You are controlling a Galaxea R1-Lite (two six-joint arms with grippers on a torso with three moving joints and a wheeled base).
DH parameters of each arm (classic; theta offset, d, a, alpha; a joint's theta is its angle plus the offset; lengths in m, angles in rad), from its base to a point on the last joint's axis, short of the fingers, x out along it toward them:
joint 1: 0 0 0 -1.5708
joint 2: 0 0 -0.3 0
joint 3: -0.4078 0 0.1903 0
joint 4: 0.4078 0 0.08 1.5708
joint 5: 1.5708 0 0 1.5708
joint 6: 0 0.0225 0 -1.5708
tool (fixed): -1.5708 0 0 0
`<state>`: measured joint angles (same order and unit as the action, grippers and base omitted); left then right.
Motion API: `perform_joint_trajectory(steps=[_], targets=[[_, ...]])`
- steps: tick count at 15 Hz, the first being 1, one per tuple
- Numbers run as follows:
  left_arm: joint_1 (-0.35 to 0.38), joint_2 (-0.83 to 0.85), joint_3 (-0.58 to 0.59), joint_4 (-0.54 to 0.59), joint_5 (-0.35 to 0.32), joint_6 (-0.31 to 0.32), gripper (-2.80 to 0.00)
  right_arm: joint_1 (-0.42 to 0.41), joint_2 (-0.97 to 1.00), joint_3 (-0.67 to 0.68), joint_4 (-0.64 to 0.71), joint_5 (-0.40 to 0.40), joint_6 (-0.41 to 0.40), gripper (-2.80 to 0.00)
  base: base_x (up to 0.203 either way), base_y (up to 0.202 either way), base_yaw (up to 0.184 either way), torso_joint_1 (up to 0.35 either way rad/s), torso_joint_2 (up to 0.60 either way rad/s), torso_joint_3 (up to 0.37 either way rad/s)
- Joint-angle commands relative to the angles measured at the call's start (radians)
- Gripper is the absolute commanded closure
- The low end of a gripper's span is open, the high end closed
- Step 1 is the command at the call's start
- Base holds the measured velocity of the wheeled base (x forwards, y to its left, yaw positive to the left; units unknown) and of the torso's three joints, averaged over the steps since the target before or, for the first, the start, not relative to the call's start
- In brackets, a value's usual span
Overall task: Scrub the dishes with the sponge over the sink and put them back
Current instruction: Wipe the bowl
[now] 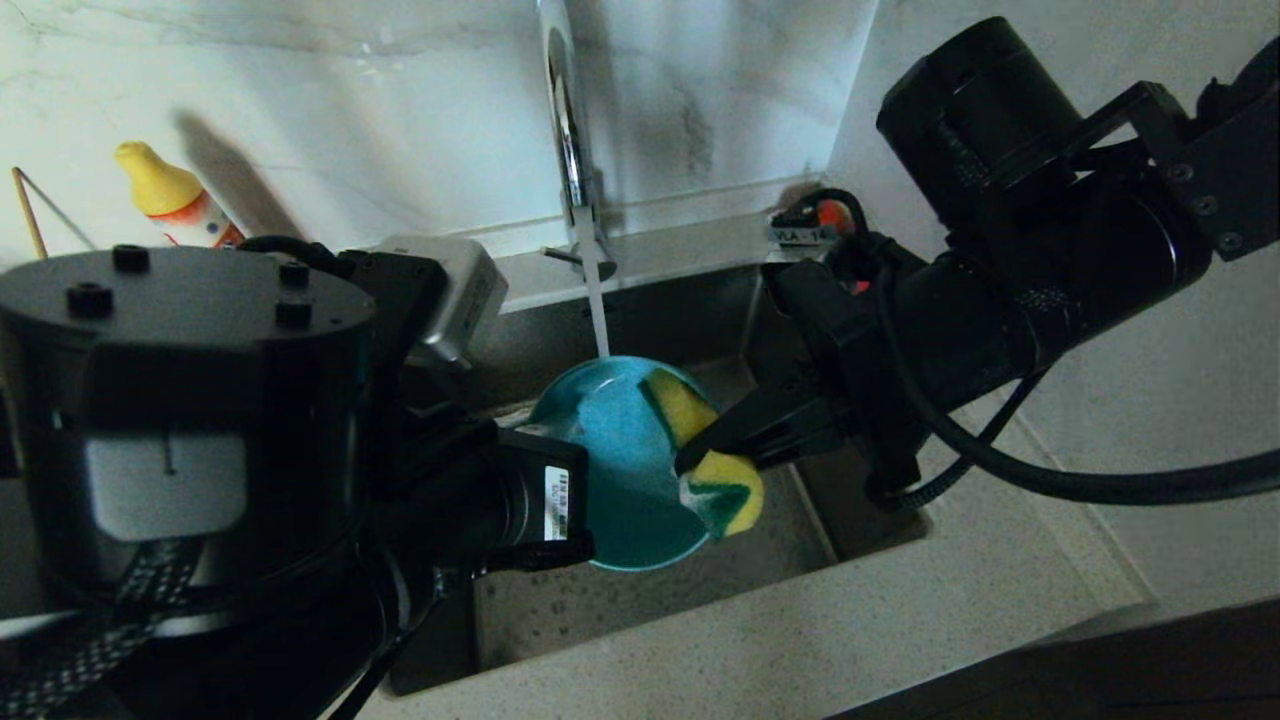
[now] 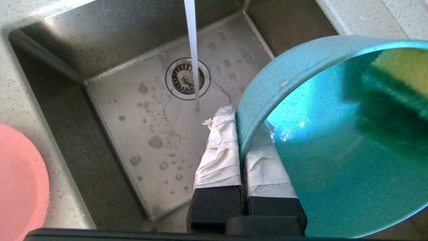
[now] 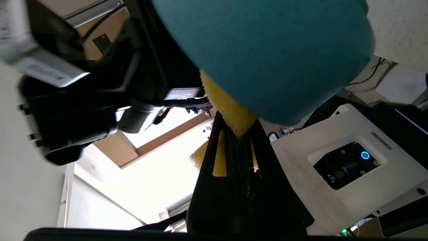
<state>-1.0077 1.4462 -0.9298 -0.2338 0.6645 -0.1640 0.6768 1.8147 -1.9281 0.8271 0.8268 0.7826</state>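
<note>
Head view: pale speckled worktop (image 1: 900, 610) wrapped around the near and right rims of the dark sink (image 1: 660, 590); marbled white wall behind. Chrome tap (image 1: 570, 130) at the sink's back edge, thin stream of water falling behind the top rim of the teal bowl (image 1: 620, 470). Bowl held tilted on edge above the basin, hollow side turned toward the right arm. Left gripper (image 1: 520, 450) closed on the bowl's rim from the left. Right gripper (image 1: 700, 455) clamped on the sponge (image 1: 715, 470), yellow foam and green scouring layer pressed against the bowl's inner face near its right rim. Yellow-capped bottle (image 1: 170, 200) against the wall at the worktop's back left.

Left wrist view: two tape-wrapped fingers (image 2: 219, 157) pinched tight on the bowl's rim (image 2: 284, 77), one outside, one inside. Sponge (image 2: 394, 100) inside the bowl, green side toward the blue-green surface. Below, wet sink floor (image 2: 140, 127) spotted with droplets, round metal drain (image 2: 187, 77) near the back corner, water stream passing just in front of it. Pink plate (image 2: 20, 177) on the worktop beside the sink's rim, well apart from the bowl.

Right wrist view: black fingers (image 3: 267, 187) shut narrow on the yellow sponge (image 3: 227, 107), sponge touching the teal bowl (image 3: 267, 50). Left arm's dark housing (image 3: 83, 100) beside the bowl; bright ceiling and a white robot panel (image 3: 351, 160) behind.
</note>
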Motion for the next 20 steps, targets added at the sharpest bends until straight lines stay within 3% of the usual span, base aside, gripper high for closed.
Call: perform_joint_trajectory(steps=[1, 5, 15, 20], targets=[[-0.002, 0.003, 0.005, -0.002, 0.003, -0.005, 0.0, -0.002, -0.025, -0.003, -0.019, 0.005, 0.004, 0.0, 0.0, 0.0, 0.0, 0.0, 0.0, 0.0], [-0.003, 0.007, 0.003, -0.001, 0.003, 0.0, 0.0, 0.012, -0.017, -0.005, -0.074, 0.014, 0.023, 0.0, 0.0, 0.0, 0.0, 0.0, 0.0, 0.0], [-0.002, -0.004, -0.032, -0.004, 0.003, -0.017, 0.0, 0.062, 0.043, 0.045, -0.063, 0.037, 0.026, 0.0, 0.0, 0.0, 0.0, 0.0, 0.0, 0.0], [-0.002, 0.0, -0.037, -0.015, 0.003, -0.019, 0.0, 0.123, 0.055, 0.034, -0.071, 0.037, 0.026, 0.0, 0.0, 0.0, 0.0, 0.0, 0.0, 0.0]])
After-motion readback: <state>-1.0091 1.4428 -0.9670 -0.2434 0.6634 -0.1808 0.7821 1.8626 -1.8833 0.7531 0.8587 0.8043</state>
